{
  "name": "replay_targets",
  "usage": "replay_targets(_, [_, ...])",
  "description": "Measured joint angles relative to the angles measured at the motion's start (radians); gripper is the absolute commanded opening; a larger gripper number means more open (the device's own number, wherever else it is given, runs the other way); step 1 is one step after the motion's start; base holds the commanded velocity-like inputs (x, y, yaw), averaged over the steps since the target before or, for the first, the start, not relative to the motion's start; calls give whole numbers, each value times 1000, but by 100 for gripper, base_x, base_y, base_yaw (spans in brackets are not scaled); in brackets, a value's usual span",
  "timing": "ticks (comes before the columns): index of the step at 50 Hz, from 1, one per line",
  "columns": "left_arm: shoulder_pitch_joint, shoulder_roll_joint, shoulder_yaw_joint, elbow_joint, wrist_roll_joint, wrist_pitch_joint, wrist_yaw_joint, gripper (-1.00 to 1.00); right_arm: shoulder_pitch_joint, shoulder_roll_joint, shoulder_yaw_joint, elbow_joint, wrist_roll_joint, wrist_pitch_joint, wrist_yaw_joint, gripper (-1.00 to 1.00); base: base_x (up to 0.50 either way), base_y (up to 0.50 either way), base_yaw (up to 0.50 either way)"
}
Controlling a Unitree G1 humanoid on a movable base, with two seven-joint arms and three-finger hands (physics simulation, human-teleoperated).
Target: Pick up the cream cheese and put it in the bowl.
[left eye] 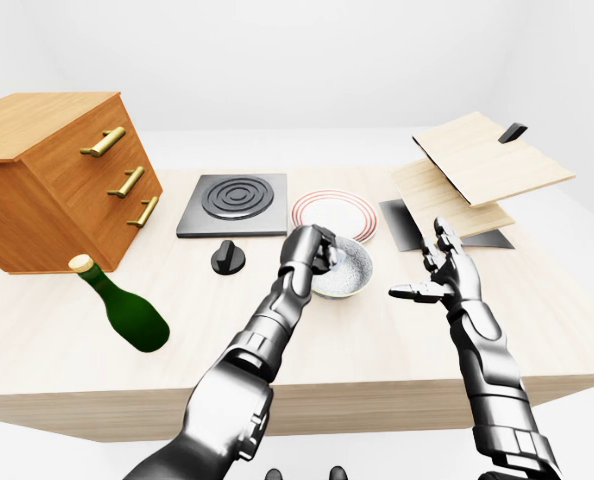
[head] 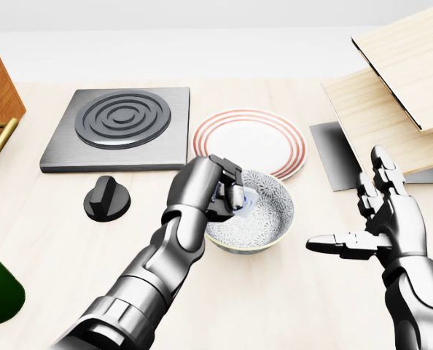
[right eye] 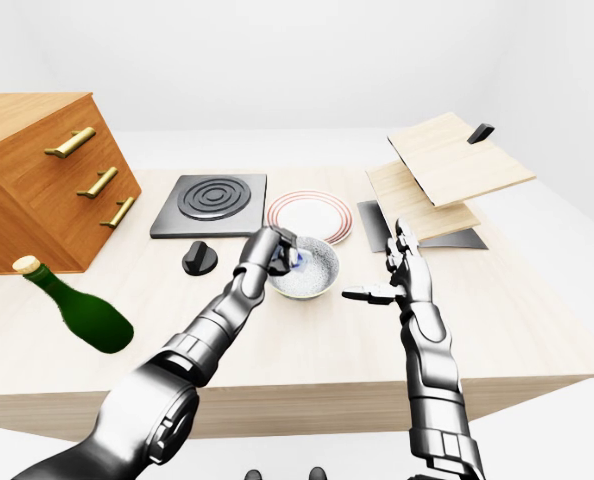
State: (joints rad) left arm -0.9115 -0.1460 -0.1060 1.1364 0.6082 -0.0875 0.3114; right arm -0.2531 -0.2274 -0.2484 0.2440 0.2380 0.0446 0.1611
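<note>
My left hand (head: 220, 191) is curled over the left rim of the bowl (head: 269, 219), fingers pinched on the cream cheese (head: 240, 198). Only a sliver of its blue and white pack shows between the fingers, so I can't say for sure whether it touches the bowl's inside; it sits low within the bowl's left half. My right hand (head: 383, 219) is spread wide, thumb pointing left, hovering over the table (head: 297, 292) to the right of the bowl and apart from it, holding nothing.

The bowl is patterned grey-white and stands on the table just below the red-ringed plate (head: 260, 138) in the head view. Left of the plate is the square burner (head: 122, 124), with a black knob (head: 106, 198) below it. In the left-eye view a wooden drawer chest (left eye: 57, 170) with brass handles is at far left, and a green bottle (left eye: 127, 308) stands upright below it. Light wooden boards (left eye: 477, 165) are stacked at upper right over a dark sheet (left eye: 402, 225).
</note>
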Motion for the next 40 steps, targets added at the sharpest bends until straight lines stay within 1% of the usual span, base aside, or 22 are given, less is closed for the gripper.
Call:
replay_targets(20, [-19, -10, 2, 65, 29, 0, 31, -100, 11, 2, -1, -18, 2, 4, 9, 100, 0, 0, 0])
replay_targets(40, [-38, -22, 5, 94, 37, 0, 41, -100, 11, 0, -4, -23, -1, 6, 19, 100, 0, 0, 0])
